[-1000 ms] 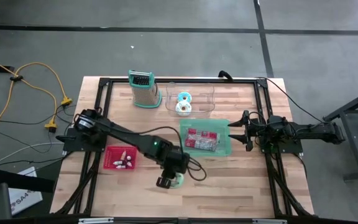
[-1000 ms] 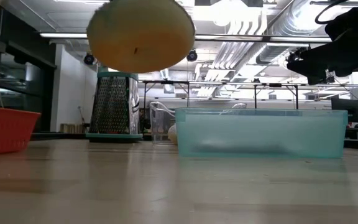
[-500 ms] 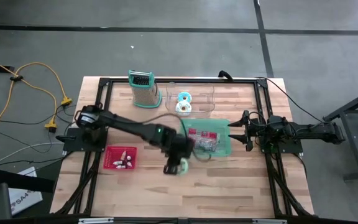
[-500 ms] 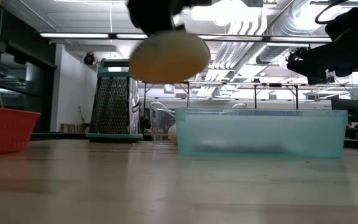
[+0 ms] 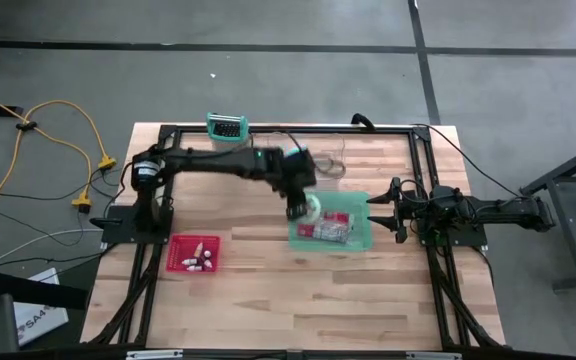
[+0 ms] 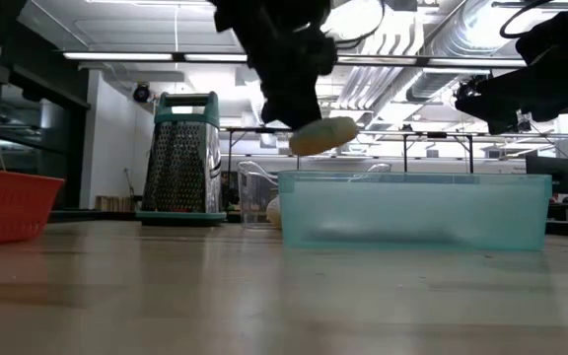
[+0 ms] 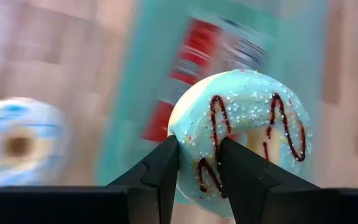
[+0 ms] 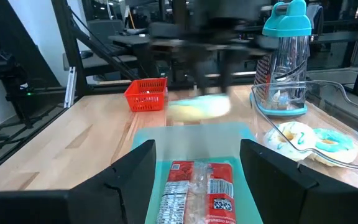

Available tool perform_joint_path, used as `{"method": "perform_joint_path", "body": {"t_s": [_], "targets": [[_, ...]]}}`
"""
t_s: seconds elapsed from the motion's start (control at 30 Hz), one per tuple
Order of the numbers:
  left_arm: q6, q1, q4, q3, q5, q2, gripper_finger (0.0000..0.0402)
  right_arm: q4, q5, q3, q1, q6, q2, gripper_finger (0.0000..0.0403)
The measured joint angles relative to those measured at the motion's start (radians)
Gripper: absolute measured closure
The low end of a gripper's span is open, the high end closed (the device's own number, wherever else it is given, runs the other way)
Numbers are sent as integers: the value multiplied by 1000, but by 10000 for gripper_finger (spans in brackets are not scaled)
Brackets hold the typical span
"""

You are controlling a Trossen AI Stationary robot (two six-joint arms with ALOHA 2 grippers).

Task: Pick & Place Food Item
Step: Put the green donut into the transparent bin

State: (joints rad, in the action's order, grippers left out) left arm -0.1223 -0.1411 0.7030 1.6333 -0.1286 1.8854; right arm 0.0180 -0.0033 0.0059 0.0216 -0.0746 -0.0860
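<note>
My left gripper (image 5: pixel 304 207) is shut on a donut (image 7: pixel 247 130) with pale-blue icing, sprinkles and dark chocolate lines. It hangs in the air over the left end of the teal bin (image 5: pixel 360 238). In the low view the donut (image 6: pixel 323 135) is just above the bin's rim (image 6: pixel 412 177). Red-labelled packets (image 8: pixel 197 186) lie in the bin. My right gripper (image 8: pixel 197 149) waits open at the table's right side, pointing level toward the bin. My left gripper pinches the donut's ring between its two fingers (image 7: pixel 163 171) at the edge nearest the wrist (image 7: pixel 199 177). The fingers slant down from the table's left. The donut is lifted clear above the bin, roughly level in the low view.
A red basket (image 5: pixel 193 253) with small white items sits at the near left. A teal-handled grater (image 5: pixel 228 127) stands at the far edge. Beside it a clear container (image 8: pixel 328 149) holds two more donuts, partly behind my left arm in the high view.
My left gripper has swung from the table's near middle toward the far right, coming over the teal bin's left end and turning as it went. The donut stayed in its hold, clear of the table the whole way.
</note>
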Motion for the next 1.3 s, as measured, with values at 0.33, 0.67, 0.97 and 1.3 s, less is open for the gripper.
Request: {"method": "perform_joint_path", "body": {"t_s": [0.33,0.67,0.97,1.3], "targets": [[-5,-194,-57,1,95,11,293,0,0,0,0,0,0,180],[49,-275,-61,1,259,11,293,0,0,0,0,0,0,180],[74,-303,-48,1,310,12,293,0,0,0,0,0,0,180],[72,-316,19,1,303,12,293,0,0,0,0,0,0,180]]}}
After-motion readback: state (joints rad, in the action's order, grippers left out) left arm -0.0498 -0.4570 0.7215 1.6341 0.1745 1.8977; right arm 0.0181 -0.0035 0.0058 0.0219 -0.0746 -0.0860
